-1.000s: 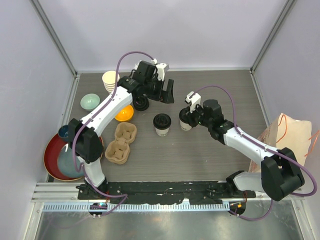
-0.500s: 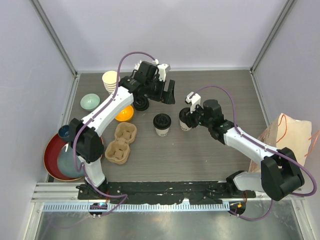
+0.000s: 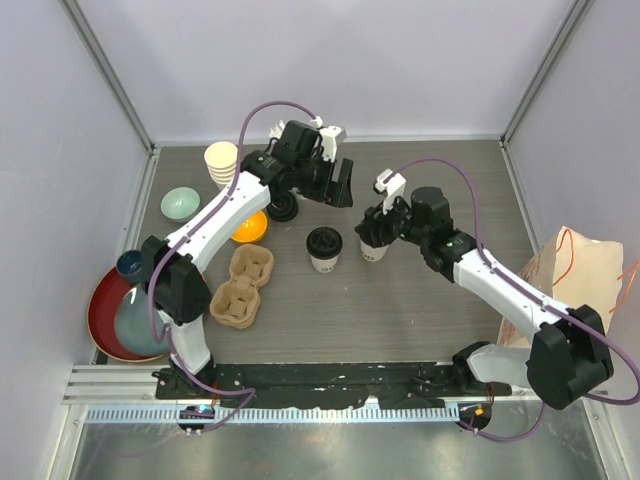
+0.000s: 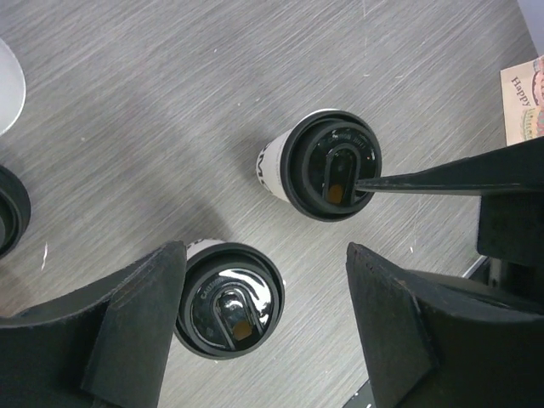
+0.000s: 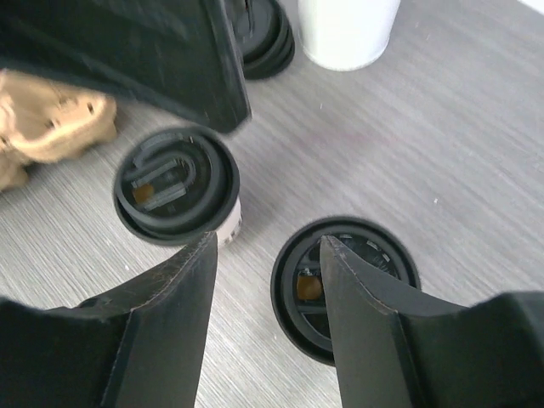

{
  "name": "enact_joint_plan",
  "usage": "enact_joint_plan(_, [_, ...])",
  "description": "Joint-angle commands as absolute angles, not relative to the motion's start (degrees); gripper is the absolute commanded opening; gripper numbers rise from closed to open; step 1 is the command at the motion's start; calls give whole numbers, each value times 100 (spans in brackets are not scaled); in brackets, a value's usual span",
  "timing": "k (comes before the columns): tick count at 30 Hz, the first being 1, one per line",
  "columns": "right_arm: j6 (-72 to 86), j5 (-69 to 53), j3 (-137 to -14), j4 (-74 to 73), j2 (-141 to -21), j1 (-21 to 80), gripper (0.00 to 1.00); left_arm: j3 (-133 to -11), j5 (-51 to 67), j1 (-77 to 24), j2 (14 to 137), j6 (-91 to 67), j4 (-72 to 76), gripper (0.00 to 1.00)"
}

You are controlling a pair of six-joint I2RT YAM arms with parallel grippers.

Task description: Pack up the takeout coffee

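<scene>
Two takeout coffees stand side by side mid-table, white cups with black lids: the left one and the right one. My right gripper is open just above the right cup. One of its fingers reaches over that lid, and nothing is held. My left gripper hovers open behind the cups, high above the table, holding nothing.
A cardboard cup carrier lies left of the cups. A stack of loose black lids, lidless cream cups, an orange bowl and a green bowl stand at the back left. A paper bag is at the right edge.
My right gripper has opened and risen off the right cup's lid, which stays standing. The left gripper shifted slightly right and stays open.
</scene>
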State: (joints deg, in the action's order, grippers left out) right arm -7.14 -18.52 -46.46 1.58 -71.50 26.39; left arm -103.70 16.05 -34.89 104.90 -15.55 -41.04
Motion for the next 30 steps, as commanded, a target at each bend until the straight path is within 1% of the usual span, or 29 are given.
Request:
enact_joint_plan(1, [180, -1435, -5238, 80, -6776, 2523, 57, -10740, 1635, -3647, 10617, -1424, -4104, 74])
enact_joint_plan(2, [393, -1198, -5369, -147, -6794, 2453, 56, -10775, 1626, -3682, 10669, -1433, -4131, 63])
enact_joint_plan(4, [1129, -680, -5423, -342, -6873, 2260, 55, -10880, 1635, -3770, 10827, -1511, -4148, 54])
enact_joint_plan(5, [1369, -555, -5397, -465, -6890, 2059, 52, -10924, 1652, -3797, 10889, -1529, -4175, 47])
enact_joint_plan(6, [1545, -484, -5353, -483, -6917, 1961, 51, -11012, 1652, -3866, 10951, -1564, -4184, 45])
enact_joint_plan(8, [1853, -300, -5335, -675, -7031, 1864, 47, -11109, 1644, -3911, 11161, -1591, -4201, 43])
enact_joint_plan(13, [1995, -246, -5318, -853, -7163, 1863, 43, -11469, 1617, -3973, 11601, -1731, -4289, 43])
enact_joint_plan(14, [1986, -255, -5291, -853, -7163, 1863, 39, -11513, 1617, -3990, 11732, -1766, -4306, 42])
enact_joint_plan(17, [1978, -281, -5274, -879, -7180, 1863, 32, -11645, 1661, -4017, 11917, -1819, -4324, 41])
enact_joint_plan(24, [1995, -272, -5168, -975, -7356, 1863, 31, -11786, 1635, -4052, 12146, -1863, -4342, 39])
enact_joint_plan(30, [2039, -536, -5107, -879, -7541, 1863, 27, -11769, 1731, -4060, 12217, -1934, -4342, 36])
